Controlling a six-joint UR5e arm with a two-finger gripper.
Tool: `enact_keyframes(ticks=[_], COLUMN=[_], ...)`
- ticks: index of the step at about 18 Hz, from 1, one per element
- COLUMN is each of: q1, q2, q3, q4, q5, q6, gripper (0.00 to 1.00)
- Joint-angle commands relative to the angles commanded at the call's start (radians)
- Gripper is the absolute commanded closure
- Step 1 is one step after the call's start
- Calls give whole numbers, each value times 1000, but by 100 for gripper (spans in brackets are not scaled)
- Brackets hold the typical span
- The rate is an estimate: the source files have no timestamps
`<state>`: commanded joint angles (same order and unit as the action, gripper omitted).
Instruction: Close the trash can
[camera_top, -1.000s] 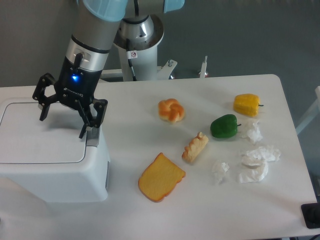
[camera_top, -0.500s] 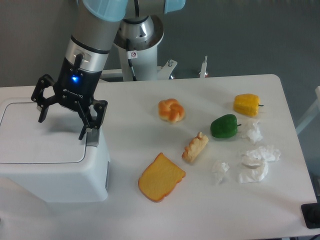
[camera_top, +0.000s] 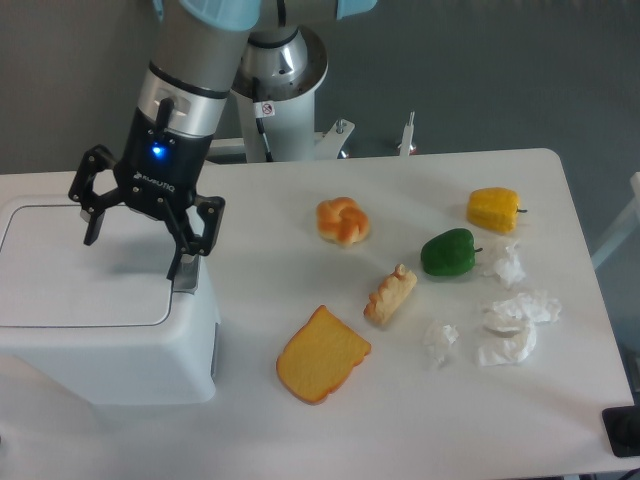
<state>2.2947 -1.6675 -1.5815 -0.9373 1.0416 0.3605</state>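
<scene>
The trash can (camera_top: 100, 345) is a large boxy white bin at the left of the table, and its flat lid (camera_top: 80, 270) lies down flat on top. A grey latch tab (camera_top: 186, 278) sits at the lid's right edge. My gripper (camera_top: 132, 240) hangs open just above the lid's right part, fingers spread wide with nothing between them. Its right fingertip (camera_top: 176, 268) is close over the latch tab.
On the white table to the right lie a bread slice (camera_top: 322, 355), a pastry piece (camera_top: 390, 294), a bun (camera_top: 342, 221), a green pepper (camera_top: 448, 252), a yellow pepper (camera_top: 494, 209) and crumpled tissues (camera_top: 512, 328). The robot base (camera_top: 280, 90) stands behind.
The gripper has shifted slightly to the right and a little up above the lid. The lid stays flat and the food items have not moved.
</scene>
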Motion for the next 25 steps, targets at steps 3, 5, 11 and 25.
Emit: enact_keyframes(ticks=[3, 5, 11, 25], q1=[34, 63, 147, 275], q2=[9, 17, 37, 52], q3=[5, 12, 12, -28], q4=[3, 3, -3, -54], q5=[-2, 0, 26, 242], q6=[2, 15, 181, 722], gripper=[0, 0, 0, 0])
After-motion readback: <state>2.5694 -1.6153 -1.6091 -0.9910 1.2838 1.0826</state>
